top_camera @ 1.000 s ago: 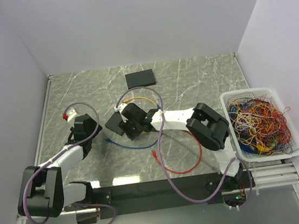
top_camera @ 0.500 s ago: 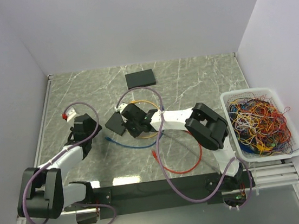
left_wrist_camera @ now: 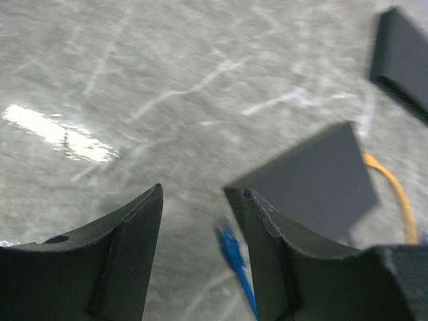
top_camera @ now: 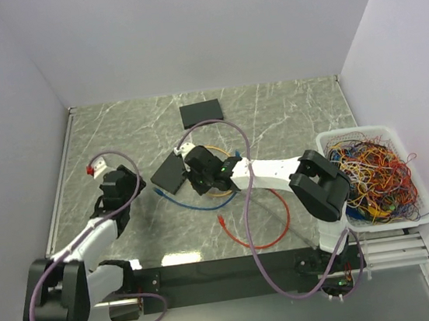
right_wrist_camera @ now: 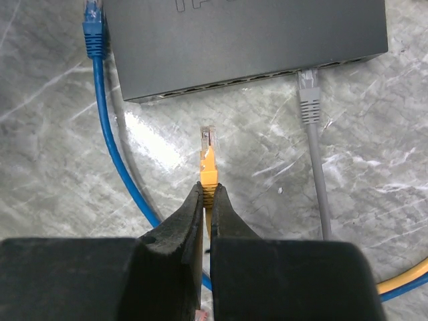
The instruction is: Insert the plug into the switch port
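The black switch (right_wrist_camera: 247, 40) lies at the top of the right wrist view, its row of ports facing my right gripper (right_wrist_camera: 208, 190). That gripper is shut on the boot of a yellow plug (right_wrist_camera: 208, 144), whose clear tip points at the ports, a short gap away. From above, the switch (top_camera: 171, 173) sits just left of the right gripper (top_camera: 201, 175). My left gripper (left_wrist_camera: 202, 192) is open over the marble, a blue plug (left_wrist_camera: 231, 244) on the table below its jaws and the switch (left_wrist_camera: 314, 180) just beyond.
A grey plug (right_wrist_camera: 309, 100) touches the switch's port face on the right. A blue cable (right_wrist_camera: 107, 134) runs along the left. A second black box (top_camera: 201, 113) lies farther back. A red cable (top_camera: 266, 232) loops near the front. A white basket (top_camera: 322, 147) of tangled cables stands at right.
My right gripper has shut on the yellow plug, and its arm has drawn back a little, elbow swinging right. The left gripper has risen a little.
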{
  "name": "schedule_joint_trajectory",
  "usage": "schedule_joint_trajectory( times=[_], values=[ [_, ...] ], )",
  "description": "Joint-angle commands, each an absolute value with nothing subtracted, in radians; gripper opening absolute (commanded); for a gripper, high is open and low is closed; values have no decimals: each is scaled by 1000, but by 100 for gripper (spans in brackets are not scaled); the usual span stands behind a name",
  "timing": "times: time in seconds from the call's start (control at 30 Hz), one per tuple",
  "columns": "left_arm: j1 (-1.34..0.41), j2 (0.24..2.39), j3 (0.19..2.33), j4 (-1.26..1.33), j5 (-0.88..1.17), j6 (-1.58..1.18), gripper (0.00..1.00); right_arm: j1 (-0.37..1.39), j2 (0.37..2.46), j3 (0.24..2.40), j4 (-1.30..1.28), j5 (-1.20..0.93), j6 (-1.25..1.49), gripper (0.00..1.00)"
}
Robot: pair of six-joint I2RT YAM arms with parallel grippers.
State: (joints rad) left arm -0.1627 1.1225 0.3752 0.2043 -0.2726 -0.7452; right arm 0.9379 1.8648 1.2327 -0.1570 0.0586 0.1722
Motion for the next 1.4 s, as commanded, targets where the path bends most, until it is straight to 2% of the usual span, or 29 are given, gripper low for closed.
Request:
schedule_joint_trajectory(
  times=[0.0,0.17,0.3,0.6,1.07,1.37],
  values=[
    [-170,1004,348,279,-167,-752,58,931,1824,1240,-130,75,190,0],
    [-230,902,396,224,-104,-811,59,933,1806,1221,-107,75,192,0],
    [-270,897,354,345,26,-1007,58,933,1758,1172,-55,41,206,0],
    [-356,999,416,391,43,-1080,56,925,1574,988,164,-63,247,0],
    [-518,1117,439,489,20,-1092,54,916,1562,971,190,-91,262,0],
    [-549,1109,448,453,3,-1080,41,908,1572,977,184,-97,265,0]
  ],
)
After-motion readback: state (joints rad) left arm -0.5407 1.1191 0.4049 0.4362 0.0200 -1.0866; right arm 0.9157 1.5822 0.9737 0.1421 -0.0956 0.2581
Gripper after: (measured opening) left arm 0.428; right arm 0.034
